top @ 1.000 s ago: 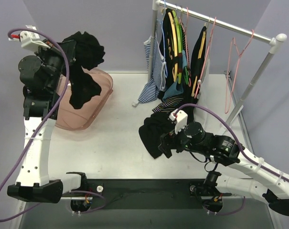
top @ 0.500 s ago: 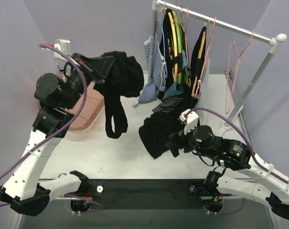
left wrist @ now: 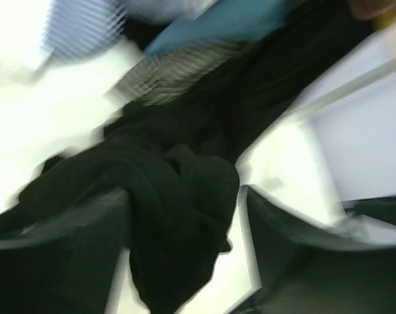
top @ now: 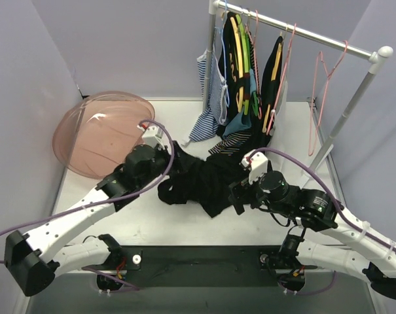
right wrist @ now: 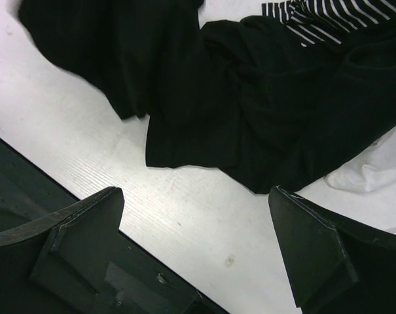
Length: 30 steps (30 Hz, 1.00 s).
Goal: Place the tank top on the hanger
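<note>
Loosely crumpled black tank top [top: 177,190], on table [top: 152,222].

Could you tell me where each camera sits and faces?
Top external: above and behind, looking down on the table; left arm and right arm show.
Left wrist: on left tool, facing black cloth; blurred fingers show.
Right wrist: on right tool, facing black cloth; both fingers show.
Shared: wrist views both catch the striped cloth.

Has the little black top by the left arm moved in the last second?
Yes. The tank top came down from above the pink tub onto the table, moving rightward toward the clothes rack.
</note>
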{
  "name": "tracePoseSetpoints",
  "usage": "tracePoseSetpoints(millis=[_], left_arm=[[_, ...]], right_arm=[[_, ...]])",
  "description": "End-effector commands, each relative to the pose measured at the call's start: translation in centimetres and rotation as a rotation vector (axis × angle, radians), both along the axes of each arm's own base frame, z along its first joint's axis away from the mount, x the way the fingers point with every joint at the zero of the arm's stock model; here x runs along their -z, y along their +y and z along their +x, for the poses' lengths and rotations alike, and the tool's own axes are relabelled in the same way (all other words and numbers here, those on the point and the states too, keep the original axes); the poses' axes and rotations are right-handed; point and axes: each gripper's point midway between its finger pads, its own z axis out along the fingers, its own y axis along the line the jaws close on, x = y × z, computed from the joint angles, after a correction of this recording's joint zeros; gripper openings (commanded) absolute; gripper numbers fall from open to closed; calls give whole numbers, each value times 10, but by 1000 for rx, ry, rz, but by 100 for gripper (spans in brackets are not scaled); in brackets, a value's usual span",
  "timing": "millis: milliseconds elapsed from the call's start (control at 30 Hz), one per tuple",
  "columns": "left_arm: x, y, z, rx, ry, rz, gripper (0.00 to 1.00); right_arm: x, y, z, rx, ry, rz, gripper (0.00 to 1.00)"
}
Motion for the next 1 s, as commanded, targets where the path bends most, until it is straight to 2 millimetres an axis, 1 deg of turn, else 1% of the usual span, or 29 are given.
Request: tracePoseSetpoints(millis=[0, 33, 67, 100, 133, 167, 200, 233, 267, 300, 333, 367, 400, 433, 467, 500, 567, 600, 633, 667, 700, 767, 833, 867, 900, 933, 967], left_arm=[[105, 47, 18, -166, 225, 258, 94], [116, 56, 16, -158, 243, 319, 97], [116, 61, 15, -157, 242, 342, 97], [114, 65, 14, -154, 229, 362, 97], [107, 73, 10, -128, 195, 395, 97], [103, 76, 8, -115, 180, 407, 97], [100, 82, 7, -114, 174, 419, 97], [97, 90, 0, -93, 168, 435, 97], [97, 95, -3, -86, 173, 441, 97], [101, 101, -8, -85, 190, 447, 97], [103, 111, -15, -99, 209, 450, 97], [108, 112, -22, -76, 229, 440, 97], [119, 116, -30, -72, 260, 441, 97], [122, 120, -39, -86, 285, 412, 97], [127, 120, -46, -79, 307, 394, 97], [143, 122, -55, -76, 348, 391, 97], [147, 124, -64, -99, 373, 324, 97], [154, 124, -69, -100, 386, 312, 97], [157, 122, -71, -119, 395, 263, 97], [157, 123, -70, -130, 392, 245, 97], [156, 118, -73, -104, 391, 216, 97], [160, 120, -73, -129, 397, 201, 97], [162, 121, -72, -146, 405, 192, 97], [166, 122, -73, -151, 418, 193, 97], [169, 123, -74, -158, 428, 190, 97], [172, 122, -74, -167, 443, 182, 97], [180, 123, -76, -172, 463, 187, 97]], right_arm=[[23, 9, -1, -50, 48, -79, 100], [29, 13, -3, -71, 66, -83, 100], [34, 19, -6, -103, 83, -85, 100], [39, 28, -7, -142, 91, -88, 100], [48, 37, -15, -203, 127, -80, 100], [52, 44, -18, -244, 142, -75, 100], [56, 55, -17, -278, 140, -69, 100], [62, 62, -21, -319, 161, -59, 100], [63, 69, -21, -332, 164, -49, 100], [65, 81, -17, -349, 160, -31, 100], [66, 89, -17, -359, 173, -12, 100], [63, 98, -14, -360, 177, 7, 99], [69, 110, -9, -359, 197, 0, 98], [71, 117, -8, -339, 225, 12, 97], [60, 127, 1, -313, 217, 30, 95], [75, 135, 7, -288, 258, 1, 93], [79, 149, 16, -219, 299, 18, 90], [83, 160, 22, -188, 323, 22, 88], [84, 167, 26, -168, 335, 33, 86], [85, 175, 29, -135, 361, 60, 84], [90, 183, 35, -110, 372, 62, 82], [99, 191, 41, -61, 394, 76, 78], [101, 193, 52, -6, 380, 83, 78], [102, 195, 56, 14, 376, 90, 77], [109, 195, 58, 50, 390, 94, 77], [109, 196, 61, 66, 394, 100, 77], [116, 194, 69, 100, 387, 89, 76]])
